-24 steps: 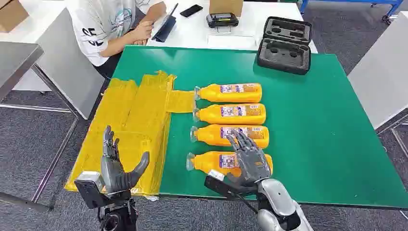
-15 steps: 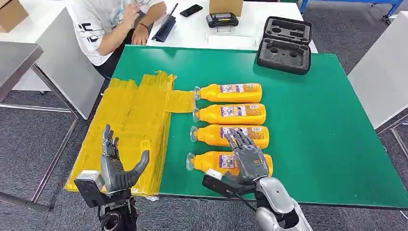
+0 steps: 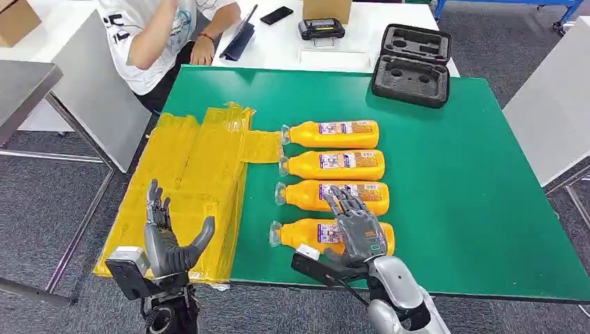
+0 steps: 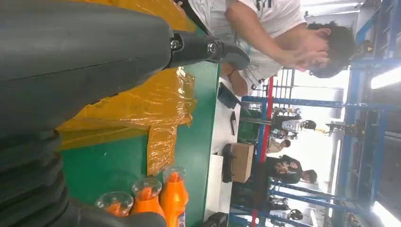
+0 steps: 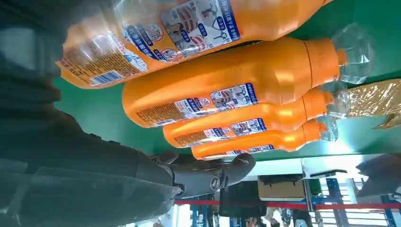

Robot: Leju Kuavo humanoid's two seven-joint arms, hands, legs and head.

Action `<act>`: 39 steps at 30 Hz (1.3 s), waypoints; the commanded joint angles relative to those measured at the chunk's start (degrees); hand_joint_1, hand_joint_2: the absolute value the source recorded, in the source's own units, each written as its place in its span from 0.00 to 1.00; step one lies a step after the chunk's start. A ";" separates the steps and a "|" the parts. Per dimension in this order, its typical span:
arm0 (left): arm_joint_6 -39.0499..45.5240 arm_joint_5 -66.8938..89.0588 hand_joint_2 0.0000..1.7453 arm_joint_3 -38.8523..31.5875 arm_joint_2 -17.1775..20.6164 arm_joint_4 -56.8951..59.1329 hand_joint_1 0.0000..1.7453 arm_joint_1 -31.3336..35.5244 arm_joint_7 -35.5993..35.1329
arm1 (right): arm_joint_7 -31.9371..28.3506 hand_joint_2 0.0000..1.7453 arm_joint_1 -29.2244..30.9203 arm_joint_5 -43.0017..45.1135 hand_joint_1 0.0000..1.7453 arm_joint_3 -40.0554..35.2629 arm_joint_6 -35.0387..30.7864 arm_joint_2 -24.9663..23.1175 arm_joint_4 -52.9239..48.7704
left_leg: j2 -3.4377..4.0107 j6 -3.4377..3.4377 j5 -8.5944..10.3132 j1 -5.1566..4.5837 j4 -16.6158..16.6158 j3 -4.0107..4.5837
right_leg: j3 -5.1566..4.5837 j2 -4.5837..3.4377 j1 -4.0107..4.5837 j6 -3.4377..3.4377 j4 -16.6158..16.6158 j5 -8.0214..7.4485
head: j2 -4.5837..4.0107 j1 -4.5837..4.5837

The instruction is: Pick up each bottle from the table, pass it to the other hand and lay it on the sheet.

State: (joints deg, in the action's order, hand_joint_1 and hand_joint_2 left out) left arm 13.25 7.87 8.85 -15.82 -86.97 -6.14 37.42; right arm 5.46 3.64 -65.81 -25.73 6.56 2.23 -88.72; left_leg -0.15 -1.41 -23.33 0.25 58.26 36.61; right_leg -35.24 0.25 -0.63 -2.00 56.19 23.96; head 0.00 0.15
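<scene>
Crinkled yellow sheet point(image 3: 188, 188) beside glossy orange bottles point(image 3: 332, 165); right robot hand point(image 3: 358, 226) spread, left robot hand point(image 3: 167, 240) wide.

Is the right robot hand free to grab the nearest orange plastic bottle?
Probably yes: the right robot hand hovers open directly over the nearest orange plastic bottle, with nothing between them, only the neighbouring bottle close beside.

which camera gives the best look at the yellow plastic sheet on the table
The head view: the whole yellow sheet lies spread over the green table's left edge, beside the bottle caps. The left wrist view catches a crinkled part behind the left hand; the right wrist view catches one corner.
</scene>
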 commanded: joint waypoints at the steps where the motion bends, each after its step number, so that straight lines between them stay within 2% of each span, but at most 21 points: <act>1: 0.85 -0.27 1.00 -1.10 -0.08 1.77 0.00 0.71 0.09 | -2.83 1.00 0.10 -0.42 0.00 2.92 -3.25 -1.99 -0.50 | 0.01 0.07 -0.18 0.00 -0.05 -0.44 | 0.42 -0.01 0.00 0.08 -0.03 0.18 | 0.00 0.00; 2: 0.89 -0.20 1.00 -1.21 -0.18 1.73 0.00 0.51 0.18 | -4.72 1.00 0.49 -0.40 0.00 3.22 -5.87 -2.70 -1.08 | 0.02 0.04 -0.08 -0.02 -0.04 -0.21 | 0.19 -0.02 -0.01 0.05 -0.01 0.08 | 0.00 -0.02; 3: 0.96 -0.13 1.00 -1.48 -0.63 1.86 0.00 0.37 0.28 | -9.51 1.00 1.03 4.61 0.00 4.94 -13.03 -5.11 -2.33 | 0.10 0.07 -0.18 0.00 -0.01 -0.38 | 0.34 -0.10 0.00 0.08 0.00 0.14 | 0.00 0.00; 5: 0.91 0.33 1.00 -1.66 -1.34 1.71 0.00 0.27 0.39 | -10.79 1.00 2.06 8.73 0.00 6.34 -14.54 -6.80 -5.09 | 0.17 0.08 -0.17 -0.01 0.01 -0.30 | 0.22 -0.18 -0.01 0.09 0.05 0.11 | 0.00 0.00; 6: 1.05 0.38 1.00 -1.55 -1.35 1.65 0.00 0.16 0.39 | -12.50 1.00 2.17 11.88 0.00 7.27 -16.38 -7.47 -6.26 | 0.11 0.05 -0.09 -0.04 0.02 -0.13 | 0.07 -0.13 -0.03 0.05 0.07 0.06 | 0.00 -0.02; 9: 1.26 0.44 1.00 -0.53 -0.83 1.97 0.00 0.49 0.41 | -18.71 1.00 1.74 22.32 0.00 11.98 -21.79 -9.97 -9.68 | 0.08 0.08 -0.17 -0.02 0.02 -0.35 | 0.29 -0.09 -0.01 0.09 0.08 0.16 | 0.00 0.00; 10: 1.29 0.44 1.00 -0.42 -0.80 2.06 0.00 0.63 0.41 | -19.46 1.00 1.64 23.02 0.00 12.48 -22.16 -10.06 -9.93 | -0.01 0.05 -0.07 -0.03 0.00 -0.17 | 0.15 0.01 -0.02 0.06 0.05 0.09 | 0.00 0.00; 14: 1.08 -0.04 1.00 0.73 -0.24 4.01 0.00 2.18 0.33 | -29.07 1.00 1.26 38.00 0.00 17.46 -24.78 -12.64 -7.59 | -0.05 0.03 -0.03 -0.02 -0.04 -0.16 | 0.15 0.05 -0.02 0.04 -0.01 0.06 | 0.00 0.00; 16: 1.12 -0.26 1.00 0.83 -0.18 4.64 0.00 2.63 0.32 | -30.74 1.00 1.86 39.14 0.00 18.02 -24.76 -12.81 -5.55 | -0.09 0.07 -0.14 0.00 -0.08 -0.49 | 0.50 0.09 0.01 0.08 -0.07 0.17 | 0.00 -0.02; 19: 1.00 -0.86 1.00 1.33 0.32 5.12 0.00 2.71 0.43 | -33.89 1.00 1.36 43.60 0.00 18.52 -24.15 -13.45 -4.18 | -0.01 0.05 -0.04 -0.03 -0.08 -0.27 | 0.25 0.00 -0.02 0.05 -0.05 0.06 | 0.00 -0.02; 24: 1.80 -3.04 1.00 2.60 2.04 7.31 0.00 2.36 2.58 | -35.25 1.00 -0.34 45.05 0.00 17.88 -24.19 -13.47 -0.80 | -0.08 0.08 -0.08 0.00 -0.20 -0.52 | 0.51 0.06 0.01 0.09 -0.17 0.11 | 0.00 0.00; 26: 1.97 -3.63 1.00 3.10 2.43 7.12 0.00 2.35 2.58 | -34.74 1.00 -0.33 44.86 0.00 17.30 -23.50 -12.98 0.42 | 0.02 0.05 -0.06 -0.01 -0.15 -0.37 | 0.34 -0.03 0.00 0.06 -0.13 0.05 | 0.00 0.00; 29: 1.81 -3.79 1.00 2.89 2.12 7.53 0.00 3.01 2.47 | -34.03 1.00 0.48 44.13 0.00 16.97 -23.36 -12.79 2.01 | 0.01 0.05 -0.04 0.00 -0.12 -0.29 | 0.26 -0.03 0.01 0.05 -0.11 0.03 | 0.00 0.02; 31: 1.83 -3.80 1.00 2.83 2.03 7.54 0.00 3.21 2.38 | -33.96 1.00 0.69 44.08 0.00 16.95 -23.37 -12.80 2.13 | 0.00 0.09 -0.16 0.02 -0.16 -0.62 | 0.60 -0.02 0.03 0.10 -0.15 0.14 | 0.00 0.00; 32: 1.79 -3.77 1.00 2.81 1.96 7.62 0.00 3.37 2.38 | -33.72 1.00 0.95 44.01 0.00 16.99 -23.40 -12.88 2.28 | 0.01 0.05 -0.05 0.01 -0.10 -0.27 | 0.25 -0.03 0.01 0.05 -0.10 0.03 | 0.00 0.00; 35: 1.74 -3.71 1.00 2.65 1.84 8.12 0.00 3.75 2.38 | -32.91 1.00 1.42 43.47 0.00 16.84 -23.15 -12.86 2.92 | 0.03 0.05 -0.05 -0.01 -0.10 -0.30 | 0.27 -0.05 0.00 0.05 -0.10 0.03 | 0.00 0.00; 36: 1.74 -3.69 1.00 2.63 2.00 8.50 0.00 3.83 2.45 | -32.87 1.00 1.76 43.43 0.00 16.75 -23.17 -12.94 3.60 | 0.07 0.09 -0.18 0.01 -0.15 -0.67 | 0.63 -0.09 0.02 0.11 -0.14 0.14 | 0.00 -0.02; 38: 1.76 -3.73 1.00 2.68 2.15 8.27 0.00 3.46 2.58 | -32.91 1.00 1.63 43.49 0.00 16.74 -23.25 -12.96 3.95 | 0.04 0.03 -0.02 -0.01 -0.08 -0.19 | 0.18 -0.06 -0.01 0.04 -0.07 0.01 | 0.00 0.00; 39: 1.81 -3.78 1.00 2.69 2.17 8.13 0.00 3.33 2.58 | -32.91 1.00 1.64 43.50 0.00 16.71 -23.26 -12.96 4.07 | 0.08 0.07 -0.10 -0.01 -0.12 -0.42 | 0.38 -0.09 0.00 0.08 -0.10 0.07 | 0.00 -0.02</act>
State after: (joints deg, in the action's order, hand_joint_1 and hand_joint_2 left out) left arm 15.04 4.22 10.73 -15.93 -82.88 -4.44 39.87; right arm -27.80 2.82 -22.25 -9.79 -16.81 -10.62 -90.92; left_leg -0.16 -1.41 -23.33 0.24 58.26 36.60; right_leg -35.22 0.24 -0.64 -2.01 56.19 23.95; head 0.00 0.13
